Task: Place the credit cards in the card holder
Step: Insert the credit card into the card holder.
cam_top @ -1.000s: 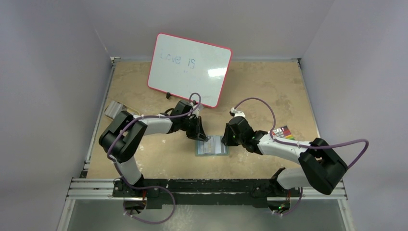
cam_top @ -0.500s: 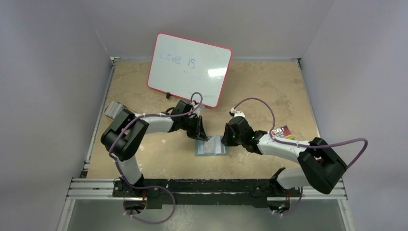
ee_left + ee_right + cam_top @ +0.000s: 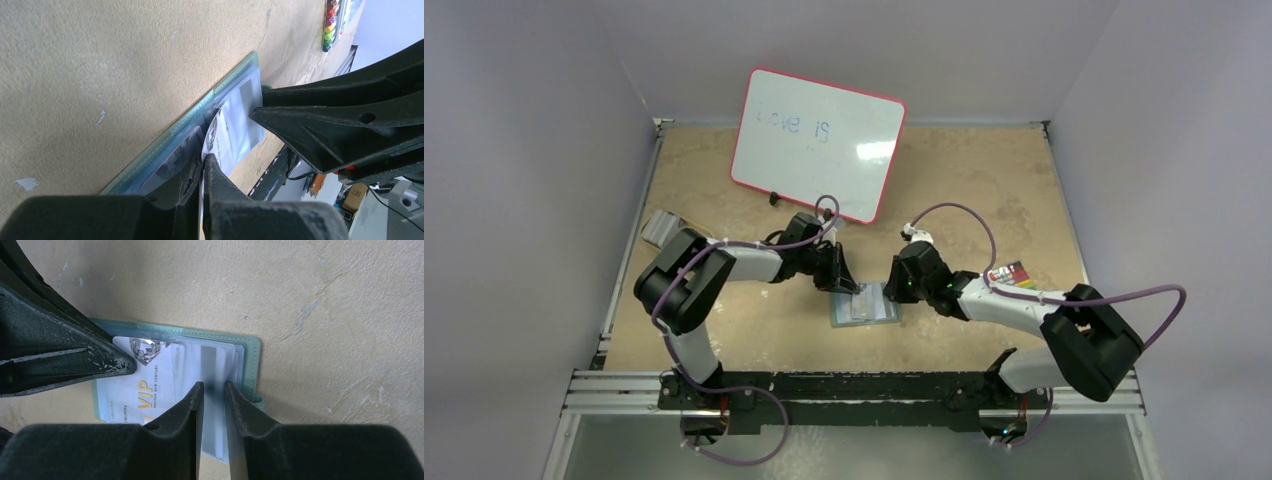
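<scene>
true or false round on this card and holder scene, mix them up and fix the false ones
1. The card holder lies open on the table. True.
2. The left gripper is open and empty. False: it is shut on the edge of a whitish VIP card.
3. The whiteboard lies flat on the table. False: it stands propped up at the back.
4. The right gripper is over the card holder. True.
</scene>
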You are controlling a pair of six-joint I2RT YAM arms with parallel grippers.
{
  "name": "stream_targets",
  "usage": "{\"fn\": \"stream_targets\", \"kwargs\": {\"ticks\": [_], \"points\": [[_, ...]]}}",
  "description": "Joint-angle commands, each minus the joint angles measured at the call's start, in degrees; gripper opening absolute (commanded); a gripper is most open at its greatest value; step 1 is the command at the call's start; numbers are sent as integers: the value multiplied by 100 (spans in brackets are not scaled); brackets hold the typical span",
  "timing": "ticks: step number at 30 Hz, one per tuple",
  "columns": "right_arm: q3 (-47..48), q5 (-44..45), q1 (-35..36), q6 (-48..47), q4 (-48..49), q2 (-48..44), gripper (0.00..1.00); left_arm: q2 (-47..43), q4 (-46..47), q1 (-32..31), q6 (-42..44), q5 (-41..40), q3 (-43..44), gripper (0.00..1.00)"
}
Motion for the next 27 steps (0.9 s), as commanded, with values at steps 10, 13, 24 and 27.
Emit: {"fn": "stream_targets", "kwargs": {"ticks": [10, 13, 24, 27], "points": [[-150, -88, 21, 239, 122, -47, 24, -116, -463, -102, 632, -892, 89, 0], [-192, -89, 20, 256, 160, -87, 24, -202, -1005, -100, 1080, -943, 322, 0], [-139, -115, 19, 230, 146, -32, 24, -133, -1704, -101, 1623, -1084, 717, 0], [-172, -114, 21, 269, 166, -37, 24, -202, -1399, -101, 1373, -1125, 596, 0]]}}
